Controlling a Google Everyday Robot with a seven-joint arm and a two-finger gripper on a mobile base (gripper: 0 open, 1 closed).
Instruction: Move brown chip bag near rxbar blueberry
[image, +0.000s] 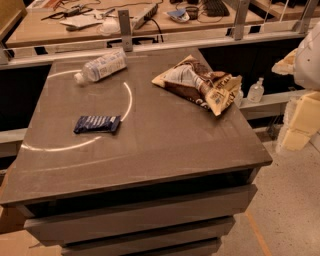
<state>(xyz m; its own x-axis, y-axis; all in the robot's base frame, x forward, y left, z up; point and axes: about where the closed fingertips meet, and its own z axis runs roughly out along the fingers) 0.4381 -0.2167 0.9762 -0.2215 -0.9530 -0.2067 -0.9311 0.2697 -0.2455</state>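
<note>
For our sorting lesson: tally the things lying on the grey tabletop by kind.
Snack bags: 1, the brown chip bag
Wrapped bars: 1, the rxbar blueberry
Bottles: 1, the clear plastic bottle
Total: 3
Not counted: the gripper, off the table at the view's right edge.

Dim warm light, soft focus overall. Glint on brown chip bag, dark shadow under worktop lip. Arm at right edge blown out pale; claw in frame.

On the table, brown chip bag at 2 o'clock, plastic bottle at 11, rxbar blueberry at 9, robot arm beyond the right edge, gripper in view.
</note>
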